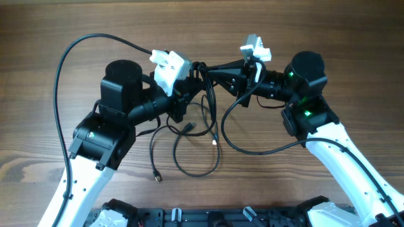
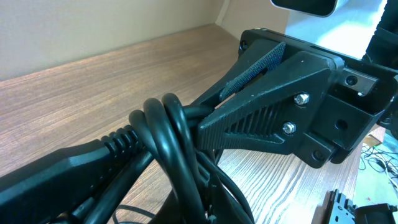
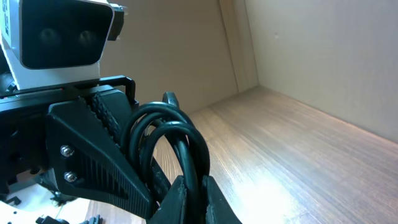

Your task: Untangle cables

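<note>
A bundle of thin black cables point(image 1: 213, 123) hangs between both grippers above the table's middle; its loose loops and a plug end point(image 1: 158, 178) lie on the wood below. My left gripper point(image 1: 191, 81) is shut on the looped bundle point(image 2: 166, 134), its own jaws point(image 2: 210, 198) mostly hidden by cords. My right gripper point(image 1: 211, 72) faces it, almost touching, and its jaws point(image 3: 196, 198) are shut on one strand of the loops point(image 3: 177, 134). The right gripper's fingers point(image 2: 267, 109) fill the left wrist view. The left gripper's finger point(image 3: 93, 158) shows in the right wrist view.
Thicker black arm wiring point(image 1: 252, 151) arcs over the table at the far left point(image 1: 60, 75) and curves under the right arm. The wooden table point(image 1: 353, 38) has walls at its far side point(image 3: 298, 43). A black rail point(image 1: 208, 217) runs along the near edge.
</note>
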`<state>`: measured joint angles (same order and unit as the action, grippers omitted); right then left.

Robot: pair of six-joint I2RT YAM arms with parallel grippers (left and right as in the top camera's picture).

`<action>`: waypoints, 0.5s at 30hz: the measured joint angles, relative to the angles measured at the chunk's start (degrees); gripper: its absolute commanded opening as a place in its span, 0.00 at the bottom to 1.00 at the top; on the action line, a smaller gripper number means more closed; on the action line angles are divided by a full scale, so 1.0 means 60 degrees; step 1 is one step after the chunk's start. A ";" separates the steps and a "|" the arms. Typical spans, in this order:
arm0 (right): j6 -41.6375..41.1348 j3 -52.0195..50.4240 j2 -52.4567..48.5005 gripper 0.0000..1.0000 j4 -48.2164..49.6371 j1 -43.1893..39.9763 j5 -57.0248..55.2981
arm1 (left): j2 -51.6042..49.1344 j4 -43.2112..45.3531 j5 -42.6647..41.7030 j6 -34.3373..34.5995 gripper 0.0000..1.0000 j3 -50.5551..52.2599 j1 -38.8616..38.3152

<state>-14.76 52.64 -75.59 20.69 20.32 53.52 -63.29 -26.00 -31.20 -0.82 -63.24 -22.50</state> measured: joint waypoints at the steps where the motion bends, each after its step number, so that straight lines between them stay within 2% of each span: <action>1: -0.0033 0.0000 0.0000 0.04 -0.0004 0.0000 0.0000 | 0.0000 0.0000 0.0000 0.0000 0.04 0.0000 0.0000; 10: -0.0095 0.0000 0.0000 0.04 -0.0280 0.0000 -0.0102 | 0.0015 0.0066 0.0426 0.0237 0.04 0.0004 -0.0029; 15: -0.0514 0.0000 0.0000 0.04 -0.0444 0.0018 -0.0393 | 0.0015 0.0280 0.1599 0.1570 0.04 0.0004 -0.0153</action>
<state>-17.85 52.64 -75.59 18.02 20.43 51.16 -63.20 -24.32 -21.61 8.60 -63.22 -23.42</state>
